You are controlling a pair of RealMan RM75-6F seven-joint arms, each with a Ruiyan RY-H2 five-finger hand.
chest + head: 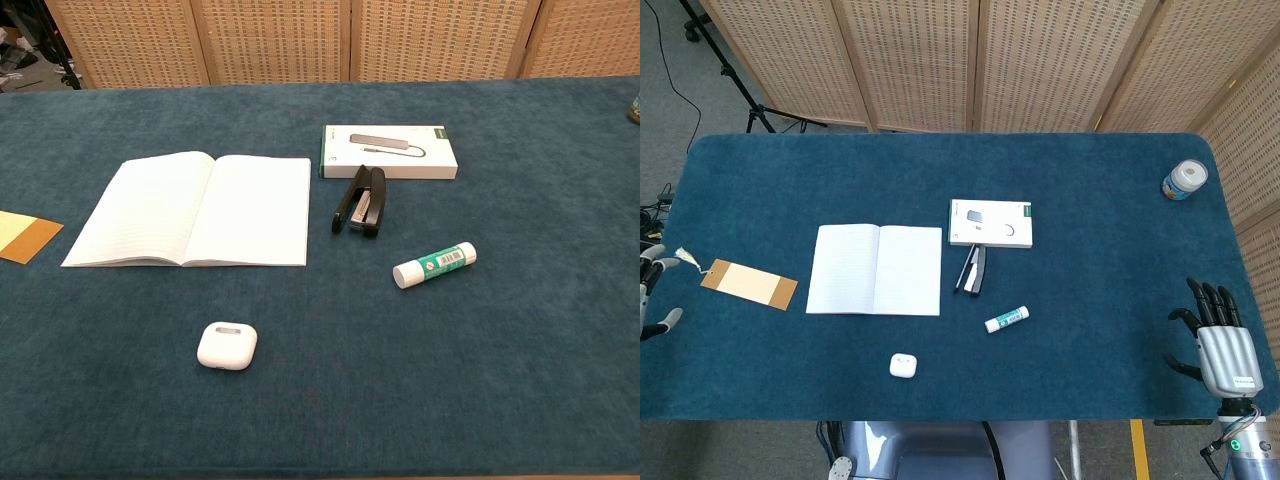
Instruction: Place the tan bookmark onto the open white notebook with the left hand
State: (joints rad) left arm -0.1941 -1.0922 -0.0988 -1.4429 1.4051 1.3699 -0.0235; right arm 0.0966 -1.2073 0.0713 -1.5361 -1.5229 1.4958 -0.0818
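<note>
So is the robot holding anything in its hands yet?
No, nothing is held. The left hand is at the table's edge near the tan bookmark, not touching it. The right hand is open.

One open white notebook [874, 270] is lying on the blue carpeted table [1090, 330], and one flat tan bookmark [748, 283] with a white tassel is lying near the table's left edge. One flat white rectangular box [990, 223], one black stapler [973, 269] and one white glue stick with a green label [1006, 319] are sitting around the middle. One small white rounded earbud case [902, 365] is resting near the front edge, and one white-lidded bottle [1185, 181] is standing at the far right corner.
</note>
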